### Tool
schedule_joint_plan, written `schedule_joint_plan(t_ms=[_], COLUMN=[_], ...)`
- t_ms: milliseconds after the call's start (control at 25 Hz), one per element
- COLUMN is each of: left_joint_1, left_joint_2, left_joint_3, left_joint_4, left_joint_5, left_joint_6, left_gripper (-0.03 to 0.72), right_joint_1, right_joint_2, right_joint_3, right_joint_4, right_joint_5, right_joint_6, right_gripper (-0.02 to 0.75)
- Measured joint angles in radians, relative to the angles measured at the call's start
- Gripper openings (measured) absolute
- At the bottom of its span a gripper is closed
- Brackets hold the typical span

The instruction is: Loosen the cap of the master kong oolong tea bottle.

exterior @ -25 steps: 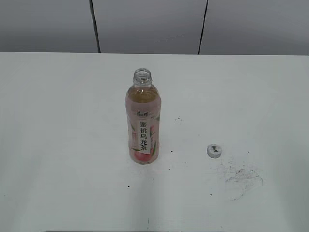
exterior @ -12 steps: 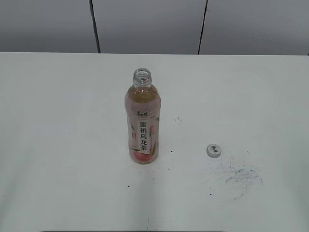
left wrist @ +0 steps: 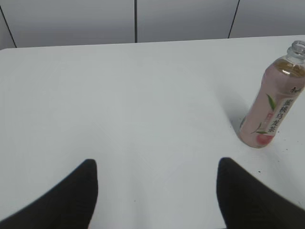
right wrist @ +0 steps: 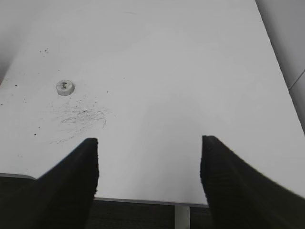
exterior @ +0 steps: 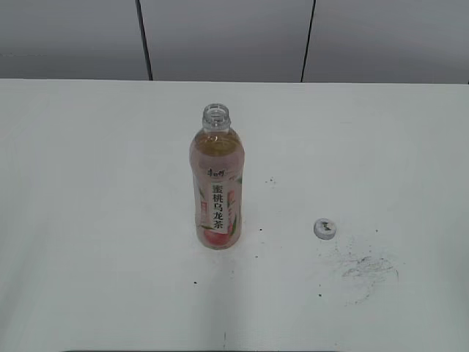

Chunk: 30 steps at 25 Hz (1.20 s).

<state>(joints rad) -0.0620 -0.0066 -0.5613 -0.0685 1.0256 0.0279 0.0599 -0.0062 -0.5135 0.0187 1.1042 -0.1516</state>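
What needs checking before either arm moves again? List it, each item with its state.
1. Cap off the bottle: ok, it lies on the table.
2. Master kong oolong tea bottle upright: ok.
3. Bottle neck open: ok, bare threads show.
4. Left gripper empty, fingers apart: ok.
5. Right gripper empty, fingers apart: ok.
6. Tea spilled: cannot tell; only dark scuffs show.

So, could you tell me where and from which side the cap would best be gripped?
Grip the cap across its ribbed sides, coming straight down: it lies flat on the table, apart from the bottle. The right gripper, open, seems nearer.
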Motion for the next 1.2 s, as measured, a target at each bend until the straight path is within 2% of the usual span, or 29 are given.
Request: schedule_joint_plan(t_ms=[1200], left_joint_1=[0.000], left_joint_2=[0.000], left_joint_3=[0.000], left_joint_4=[0.000], left_joint_5=[0.000], left_joint_6=[0.000], left_gripper=[0.438], right_joint_1=[0.000], right_joint_2=[0.000], right_joint_3=[0.000], right_joint_4=[0.000], right_joint_5=[0.000], right_joint_6=[0.000], right_gripper=[0.504])
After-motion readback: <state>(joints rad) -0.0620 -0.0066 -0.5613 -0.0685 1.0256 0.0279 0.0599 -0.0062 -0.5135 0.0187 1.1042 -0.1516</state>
